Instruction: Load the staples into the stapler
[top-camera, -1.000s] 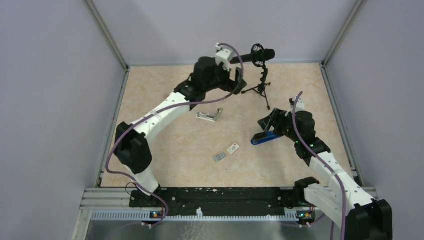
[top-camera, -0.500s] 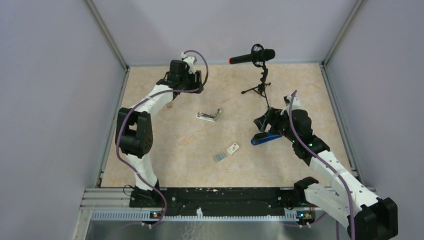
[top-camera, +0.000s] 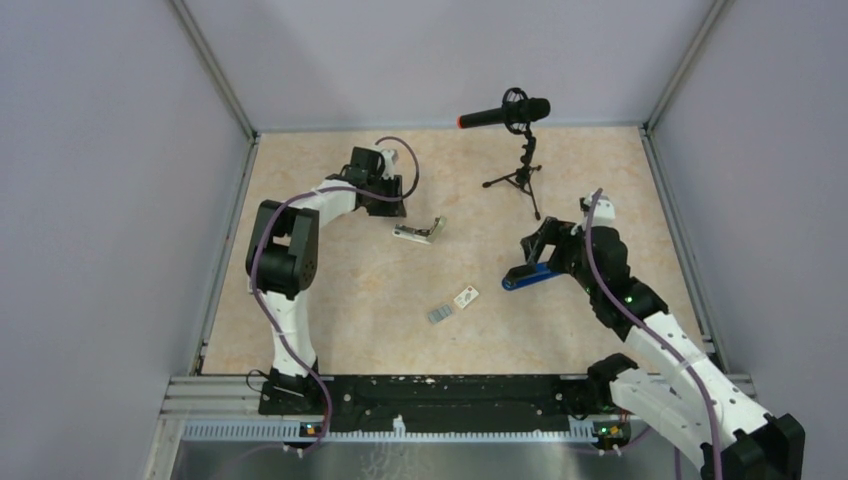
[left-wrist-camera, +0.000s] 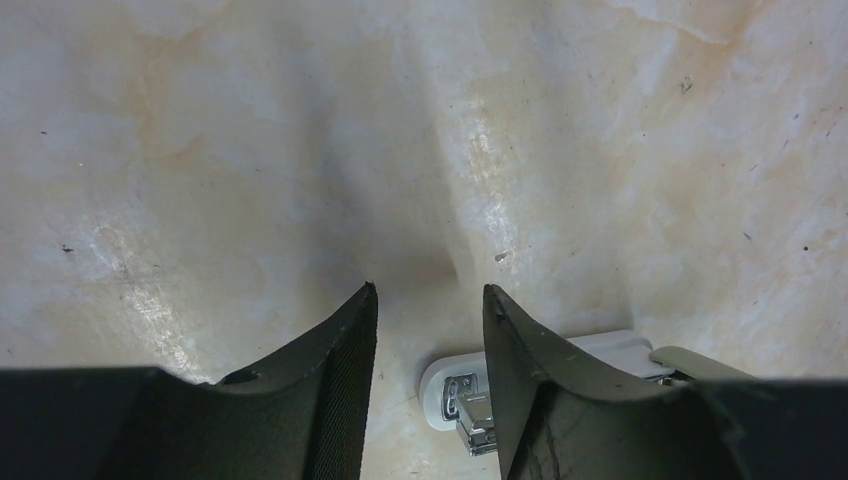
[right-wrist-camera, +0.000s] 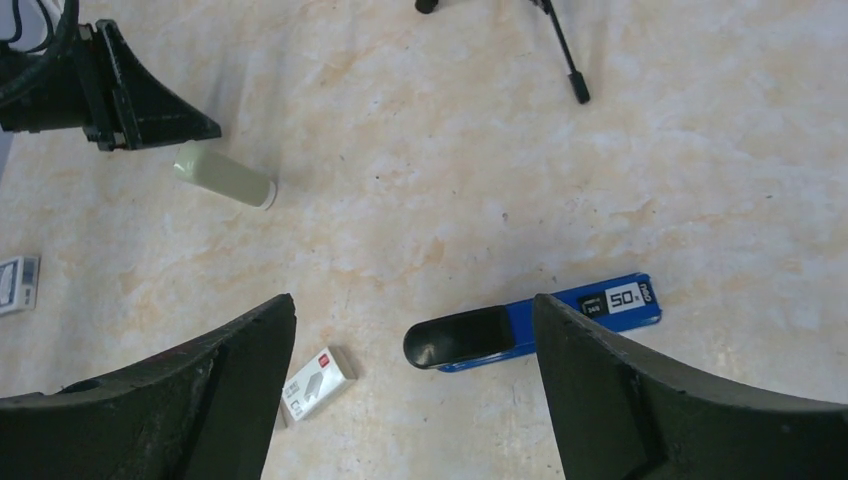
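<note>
**Stapler (top-camera: 418, 234) Lies Open, Staples (top-camera: 466, 296) Not Yet Loaded**

The stapler is seen lying near the middle of the table (top-camera: 340, 310), with its two halves swung apart. Its silvery rail is seen low down in the left wrist view. The staples are found at about 5 o'clock from the stapler, well apart from it. They are a little white box, with a grey block (top-camera: 440, 314) just beside it. No staples can be seen in the stapler.

The left gripper (left-wrist-camera: 428, 298) is held at about 10 o'clock from the stapler, near it. Its jaws are partly apart, and the stapler's white end is seen low in the gap, but nothing is held. The right gripper (right-wrist-camera: 412, 300) is held at about 4 o'clock from the stapler, over a blue bar (top-camera: 528, 277). Its jaws are wide apart and nothing is held there either. A microphone (top-camera: 505, 112) on a stand is seen at about 2 o'clock.

The step in hand is judged to be getting ready. Next, the stapler likely has to be held steady. The staples then have to be pinched gently, carried toward 11 o'clock and laid straight on the rail. Careful aim is called for, because the pieces are so small.
</note>
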